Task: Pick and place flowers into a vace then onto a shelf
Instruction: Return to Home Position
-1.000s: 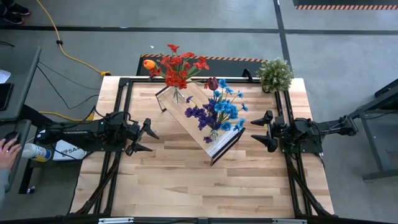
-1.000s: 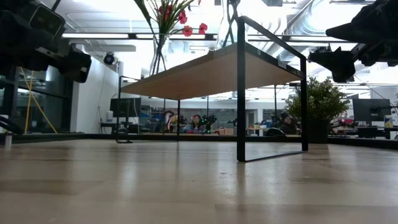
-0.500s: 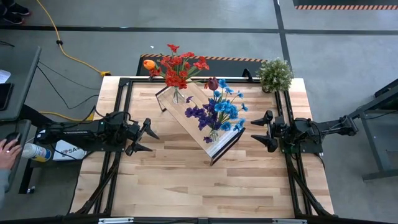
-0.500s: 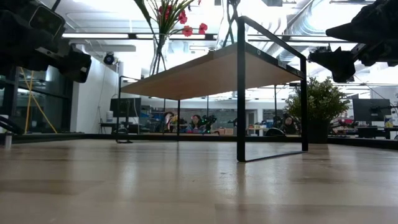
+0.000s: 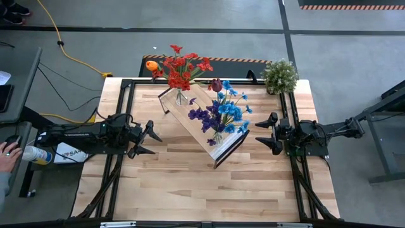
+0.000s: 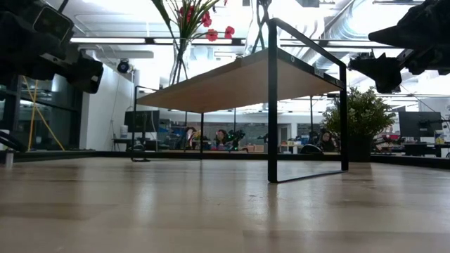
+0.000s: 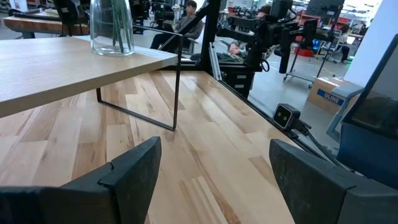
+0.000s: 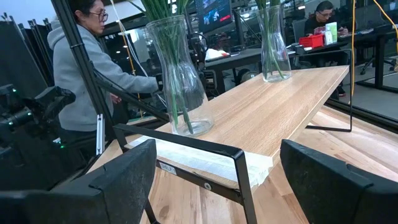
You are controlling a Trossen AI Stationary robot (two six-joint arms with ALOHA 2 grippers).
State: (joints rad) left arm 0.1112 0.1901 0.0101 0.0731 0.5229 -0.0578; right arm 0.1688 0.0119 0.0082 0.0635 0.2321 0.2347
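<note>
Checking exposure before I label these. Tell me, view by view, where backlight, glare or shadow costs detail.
Low view: the ceiling lights behind leave the left gripper and the right gripper as dark silhouettes; the shelf underside stays readable; the tabletop carries a sheen. High view: even light, flowers clear. Right wrist view: highlights on the near vase.

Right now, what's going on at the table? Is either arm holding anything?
Nothing is being handled. The arms sit at opposite sides of the table, clear of the shelf, with the left pincer and right pincer open and empty. The red flowers and the blue and purple flowers each stand in a clear vase on the shelf, the red at its far end, the blue and purple at its white-edged near end.
</note>
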